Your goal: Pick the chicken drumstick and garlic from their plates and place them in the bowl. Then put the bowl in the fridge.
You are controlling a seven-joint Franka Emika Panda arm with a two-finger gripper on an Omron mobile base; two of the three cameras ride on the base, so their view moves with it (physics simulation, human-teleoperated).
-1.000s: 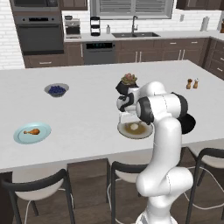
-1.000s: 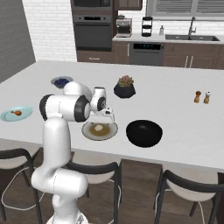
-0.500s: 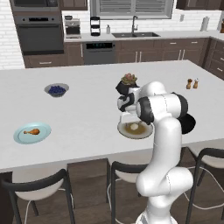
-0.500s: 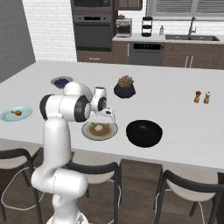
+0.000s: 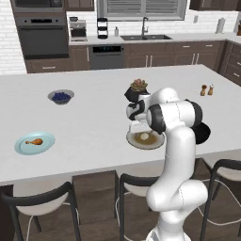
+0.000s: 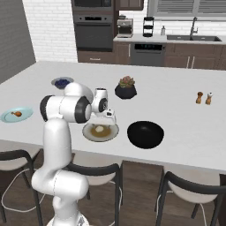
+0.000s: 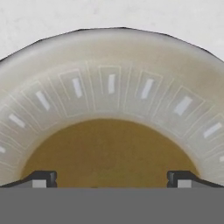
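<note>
Left base view, garlic point(image 5: 143, 137): lay on the olive-centred plate point(image 5: 155, 142) at the counter's near edge.
Left base view, gripper point(image 5: 136, 126): hung directly over that plate, just above the bulb.
Left base view, chicken drumstick point(image 5: 34, 141): lay on the blue plate point(image 5: 34, 143), well apart to the left.
Right base view, bowl point(image 6: 145, 133): stood just beside the garlic's plate, nothing visible inside it.
Right base view, risk: a rounded bulb could roll out from closing fingers if the descent was off-centre (a judgement).
Hand view, jaws: spread wide and holding nothing, fingertips point(image 7: 41, 178) over the plate's brown centre.
Hand view, risk: garlic not discernible there, so alignment was uncertain; fingertips could strike the plate and shove it toward the edge.
</note>
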